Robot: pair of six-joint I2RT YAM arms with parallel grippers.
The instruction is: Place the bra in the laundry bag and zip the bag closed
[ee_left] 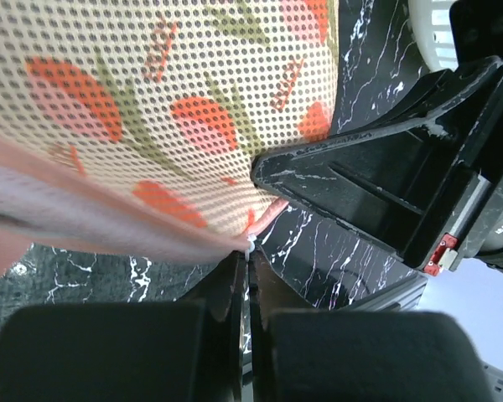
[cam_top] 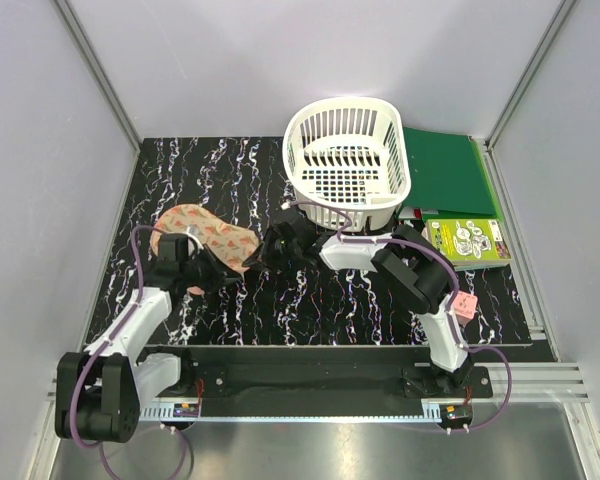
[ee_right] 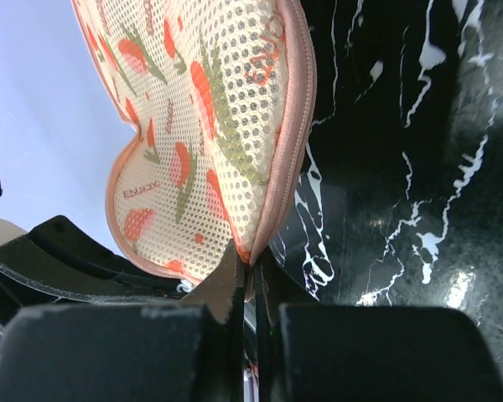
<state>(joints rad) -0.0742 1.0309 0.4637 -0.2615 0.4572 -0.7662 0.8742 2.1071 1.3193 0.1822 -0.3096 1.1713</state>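
The laundry bag (cam_top: 204, 234) is clamped at its pink trim by your left hand (ee_left: 247, 261) and right hand (ee_right: 247, 275).

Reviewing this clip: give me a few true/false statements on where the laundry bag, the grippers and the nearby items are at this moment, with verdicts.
1. The left gripper and the right gripper are each shut on the edge of the laundry bag. True.
2. The laundry bag sits inside the white basket. False: it is over the black marbled mat, left of the basket.
3. The bra lies in plain view on the mat. False: no view shows it.
4. A green folder lies right of the basket. True.
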